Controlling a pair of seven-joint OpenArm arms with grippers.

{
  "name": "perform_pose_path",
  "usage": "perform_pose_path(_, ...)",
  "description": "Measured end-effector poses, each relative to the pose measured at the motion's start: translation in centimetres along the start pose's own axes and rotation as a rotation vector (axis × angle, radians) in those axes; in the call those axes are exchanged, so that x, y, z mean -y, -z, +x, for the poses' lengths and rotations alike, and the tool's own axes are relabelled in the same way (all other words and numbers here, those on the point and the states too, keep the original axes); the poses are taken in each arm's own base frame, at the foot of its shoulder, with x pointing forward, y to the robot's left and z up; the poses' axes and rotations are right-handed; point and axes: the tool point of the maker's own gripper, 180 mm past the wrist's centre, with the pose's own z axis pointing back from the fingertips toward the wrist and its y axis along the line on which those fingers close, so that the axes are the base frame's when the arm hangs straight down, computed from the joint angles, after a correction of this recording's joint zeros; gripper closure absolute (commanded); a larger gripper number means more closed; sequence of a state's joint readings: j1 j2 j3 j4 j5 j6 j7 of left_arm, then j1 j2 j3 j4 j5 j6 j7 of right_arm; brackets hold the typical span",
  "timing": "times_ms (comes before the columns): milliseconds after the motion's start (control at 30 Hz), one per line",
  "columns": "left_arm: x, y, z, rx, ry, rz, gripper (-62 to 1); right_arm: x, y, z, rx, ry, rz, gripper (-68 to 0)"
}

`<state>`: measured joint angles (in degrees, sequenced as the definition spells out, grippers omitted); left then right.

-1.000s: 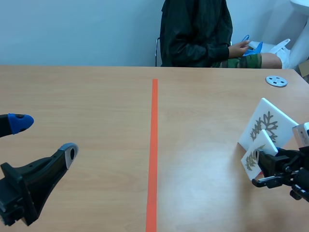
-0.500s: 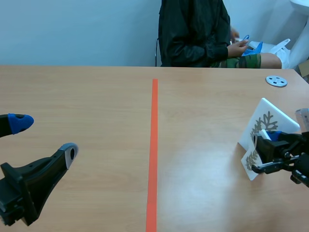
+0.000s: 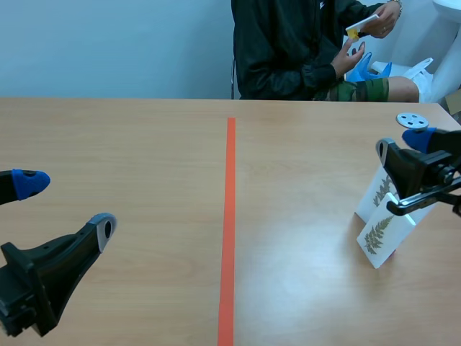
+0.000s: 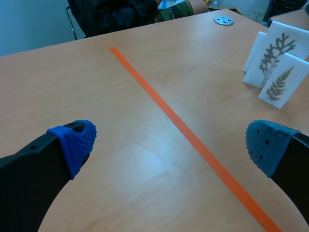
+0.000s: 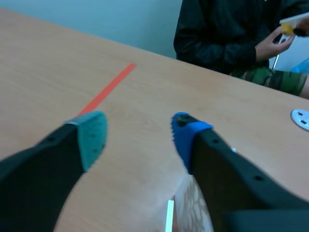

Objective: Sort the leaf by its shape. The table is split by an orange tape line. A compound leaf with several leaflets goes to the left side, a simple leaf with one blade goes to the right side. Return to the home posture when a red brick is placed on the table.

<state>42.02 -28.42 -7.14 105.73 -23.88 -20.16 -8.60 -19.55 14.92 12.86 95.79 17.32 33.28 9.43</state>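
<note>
Right tool (image 3: 402, 144): hangs above the surface (image 3: 144, 144) on the right side, directly over the leaf cards. Fingers are parted, one grey-green pad and one blue pad, and nothing is between them. Not touching either card.

Near card (image 3: 378, 238): white, propped at a tilt on the right of the orange tape line (image 3: 229, 216), near the right edge. It carries a pressed fern-like leaf with many small leaflets along one stem.

Far card (image 3: 376, 193): white, leaning just behind the near card, also on the right side. It shows a darker branching leaf. The right tool covers its upper part in the scene view; the left wrist view shows it whole.

Left tool (image 3: 66, 205): low at the near left, well apart from the cards and left of the tape line. Fingers are spread wide and hold nothing.

Grey disc (image 3: 412, 121): flat on the surface at the far right, beyond the cards, with small holes in it.

Person (image 3: 288, 43): seated at the far side in a dark jacket. One hand (image 3: 385, 16) is lifted and holds a small white and yellow item (image 3: 358, 29).
</note>
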Motion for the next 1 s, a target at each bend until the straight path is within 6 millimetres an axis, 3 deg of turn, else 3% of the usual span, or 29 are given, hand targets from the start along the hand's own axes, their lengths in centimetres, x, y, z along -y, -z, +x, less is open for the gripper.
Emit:
perform_pose_path(100, 0.0, 0.0, 0.0, 0.000, 0.000, 0.000, -62.3, -0.5, -0.2, 0.1, -0.035, -0.013, 0.010, -57.7)
perform_pose_path(233, 0.0, 0.0, 0.0, 0.000, 0.000, 0.000, -62.3, -0.9, -0.2, -0.3, -0.061, -0.007, 0.033, -67.9)
perform_pose_path(367, 0.0, 0.0, 0.0, 0.000, 0.000, 0.000, -62.3, -2.5, -0.3, -0.1, -0.056, 0.078, 0.118, -67.9)
perform_pose_path(633, 0.0, 0.0, 0.0, 0.000, 0.000, 0.000, -62.3, -3.6, -0.3, -1.2, -0.124, 0.145, 0.167, -67.9)
perform_pose_path(1000, 0.0, 0.0, 0.0, 0.000, 0.000, 0.000, -62.3, -10.9, -0.4, -2.7, -0.212, 0.130, 0.461, -67.9)
